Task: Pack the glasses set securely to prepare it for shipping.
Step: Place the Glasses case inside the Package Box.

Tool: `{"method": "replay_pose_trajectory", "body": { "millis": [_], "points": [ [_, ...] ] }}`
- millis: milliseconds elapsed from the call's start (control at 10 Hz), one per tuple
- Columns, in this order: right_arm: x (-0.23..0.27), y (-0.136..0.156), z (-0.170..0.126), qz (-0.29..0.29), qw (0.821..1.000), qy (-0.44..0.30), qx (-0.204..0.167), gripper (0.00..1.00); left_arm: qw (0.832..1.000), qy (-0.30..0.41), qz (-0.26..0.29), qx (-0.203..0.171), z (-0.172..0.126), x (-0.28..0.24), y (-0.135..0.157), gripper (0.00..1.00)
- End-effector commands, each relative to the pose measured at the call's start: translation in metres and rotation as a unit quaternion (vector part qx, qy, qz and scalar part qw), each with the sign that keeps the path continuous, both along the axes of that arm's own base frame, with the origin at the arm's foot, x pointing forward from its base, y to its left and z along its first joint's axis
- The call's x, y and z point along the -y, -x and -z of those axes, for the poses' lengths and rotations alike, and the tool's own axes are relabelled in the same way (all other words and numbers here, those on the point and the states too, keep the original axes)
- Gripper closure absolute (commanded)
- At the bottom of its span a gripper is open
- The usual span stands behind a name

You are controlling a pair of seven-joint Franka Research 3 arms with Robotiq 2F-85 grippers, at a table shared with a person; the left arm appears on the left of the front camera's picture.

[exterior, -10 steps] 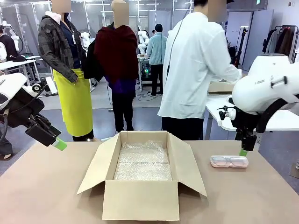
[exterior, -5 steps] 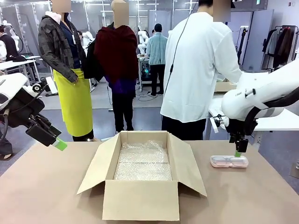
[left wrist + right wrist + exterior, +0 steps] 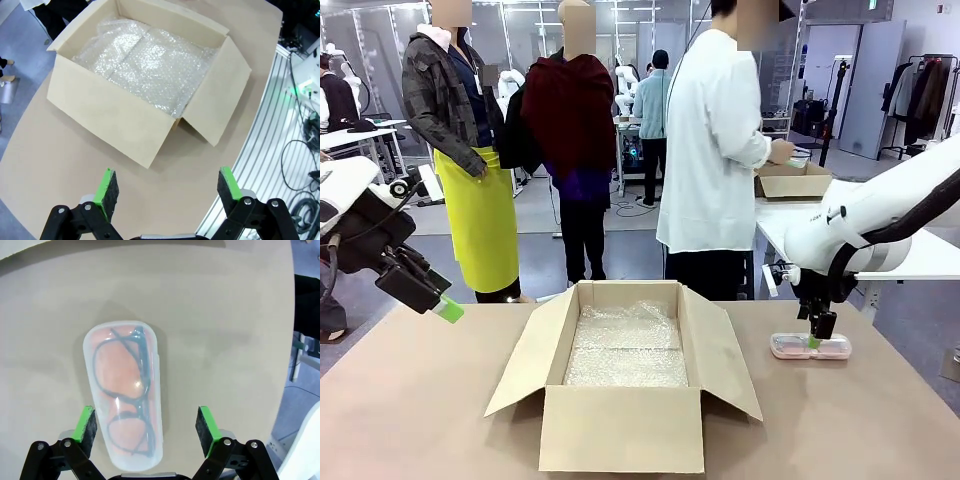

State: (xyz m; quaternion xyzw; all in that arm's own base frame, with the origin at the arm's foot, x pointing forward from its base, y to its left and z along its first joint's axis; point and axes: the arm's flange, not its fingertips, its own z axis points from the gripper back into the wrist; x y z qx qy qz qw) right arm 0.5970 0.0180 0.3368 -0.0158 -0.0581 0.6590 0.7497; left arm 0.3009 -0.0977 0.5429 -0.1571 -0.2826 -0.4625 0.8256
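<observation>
A pink translucent glasses case (image 3: 810,346) lies flat on the table to the right of the box, with dark spectacles visible inside (image 3: 128,398). My right gripper (image 3: 814,338) hangs just above it, open, its green-padded fingers (image 3: 85,424) straddling the case's near end without touching. The open cardboard box (image 3: 625,375) stands at the table's middle, lined with bubble wrap (image 3: 142,65). My left gripper (image 3: 438,303) hovers open above the table's left edge, far from the box (image 3: 125,117), nothing between its fingers (image 3: 107,186).
A person in a white top (image 3: 715,150) stands at the far side, turned towards a side table with a small carton (image 3: 792,181). The box's side flaps (image 3: 725,355) spread outwards. Bare brown tabletop (image 3: 410,400) surrounds the box.
My right arm has swung left and down, bringing its open gripper from beside the pink case to directly over it. The left arm has stayed still. The person has turned side-on, facing right.
</observation>
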Motion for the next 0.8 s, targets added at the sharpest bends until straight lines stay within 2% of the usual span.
{"method": "replay_pose_trajectory", "body": {
  "millis": [0,300,500,700],
  "points": [
    [0.004,-0.010,0.011,-0.015,0.999,-0.025,-0.013,0.00,1.000,0.007,0.005,-0.001,-0.001,-0.001,0.001,0.00],
    [0.005,-0.011,0.030,-0.016,0.999,-0.031,-0.032,0.00,1.000,0.007,0.005,-0.001,-0.001,-0.001,0.001,0.00],
    [0.006,-0.010,0.031,-0.015,0.999,-0.029,-0.036,0.00,1.000,0.007,0.005,-0.001,-0.001,-0.001,0.001,0.00],
    [0.008,-0.010,0.032,-0.014,0.999,-0.027,-0.039,0.19,1.000,0.007,0.005,-0.001,-0.001,-0.001,0.001,0.00]
  ]
}}
